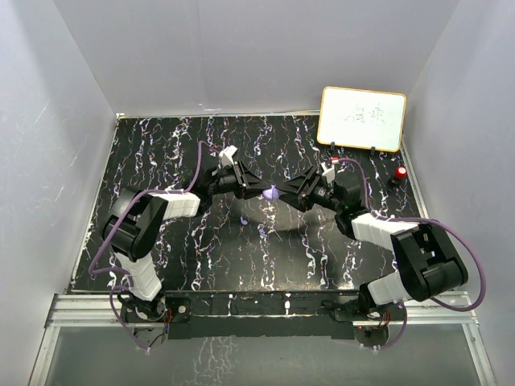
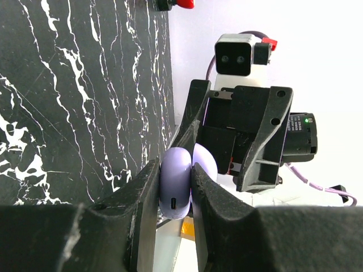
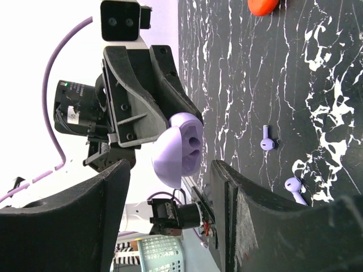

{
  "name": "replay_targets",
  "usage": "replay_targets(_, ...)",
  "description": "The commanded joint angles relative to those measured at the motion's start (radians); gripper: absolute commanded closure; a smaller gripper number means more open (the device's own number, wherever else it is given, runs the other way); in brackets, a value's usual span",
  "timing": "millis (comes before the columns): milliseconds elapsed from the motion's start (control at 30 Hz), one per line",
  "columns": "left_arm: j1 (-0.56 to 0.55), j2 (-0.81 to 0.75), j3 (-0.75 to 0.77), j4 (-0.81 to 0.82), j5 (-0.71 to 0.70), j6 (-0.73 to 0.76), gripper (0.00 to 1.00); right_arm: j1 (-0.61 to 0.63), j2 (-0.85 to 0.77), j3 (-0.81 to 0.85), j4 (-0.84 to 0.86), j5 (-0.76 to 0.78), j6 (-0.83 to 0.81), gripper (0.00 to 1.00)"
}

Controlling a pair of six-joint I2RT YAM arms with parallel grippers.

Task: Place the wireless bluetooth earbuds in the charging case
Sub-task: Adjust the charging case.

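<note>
- The table [image 1: 161, 161] has a black marbled top. White walls [image 1: 241, 56] close it in at the left, back and right.
- The two grippers meet above the middle of the table, well apart from every edge, with open tabletop on all sides of them.
- A whiteboard [image 1: 362, 119] leans at the back right corner. A red disc [image 1: 400, 173] lies just below it, near the right edge and well apart from the grippers.
- The left gripper [image 1: 264, 192] has its fingers [image 2: 148, 192] clamped on a purple case [image 2: 174, 195], holding it on edge in the air.
- The case is open, its lid [image 2: 205, 163] swung toward the right arm. One hollow shows in the open half; I cannot tell what lies in it.
- The right gripper [image 1: 290, 191] faces the case with its fingers [image 3: 227, 215] apart. The case sits in line with the gap between them, untouched by either finger.
- Two purple earbuds [image 3: 267, 142] lie on the tabletop outside the case, one near the other [image 3: 295, 189], below the grippers.
</note>
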Motion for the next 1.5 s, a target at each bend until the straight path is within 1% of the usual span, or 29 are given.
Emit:
replay_targets(0, -0.015, -0.008, 0.008, 0.045, 0.012, -0.004, 1.00, -0.002, 0.010, 0.001, 0.119, 0.011, 0.032, 0.45)
replay_targets(367, -0.033, 0.002, 0.011, 0.072, 0.011, -0.013, 1.00, -0.001, 0.031, -0.018, 0.184, 0.012, 0.072, 0.58)
replay_targets(1100, -0.035, 0.012, 0.002, 0.091, 0.011, -0.018, 1.00, -0.001, 0.036, -0.025, 0.192, 0.020, 0.084, 0.80)
replay_targets(1133, -0.034, 0.012, 0.001, 0.092, 0.011, -0.018, 0.99, -0.001, 0.037, -0.025, 0.195, 0.021, 0.087, 0.81)
replay_targets(1167, -0.034, 0.013, 0.003, 0.091, 0.010, -0.017, 0.93, -0.002, 0.036, -0.027, 0.195, 0.022, 0.088, 0.82)
replay_targets(1233, -0.034, 0.013, 0.003, 0.087, 0.009, -0.013, 0.77, -0.001, 0.036, -0.027, 0.196, 0.024, 0.090, 0.84)
replay_targets(1333, -0.035, 0.010, 0.002, 0.075, 0.006, -0.006, 0.59, -0.001, 0.034, -0.028, 0.198, 0.029, 0.094, 0.85)
replay_targets(1400, -0.034, 0.006, 0.002, 0.064, 0.001, 0.002, 0.51, -0.001, 0.032, -0.029, 0.202, 0.033, 0.099, 0.85)
replay_targets(1467, -0.034, 0.000, 0.004, 0.043, -0.005, 0.019, 0.46, -0.001, 0.027, -0.032, 0.204, 0.043, 0.102, 0.86)
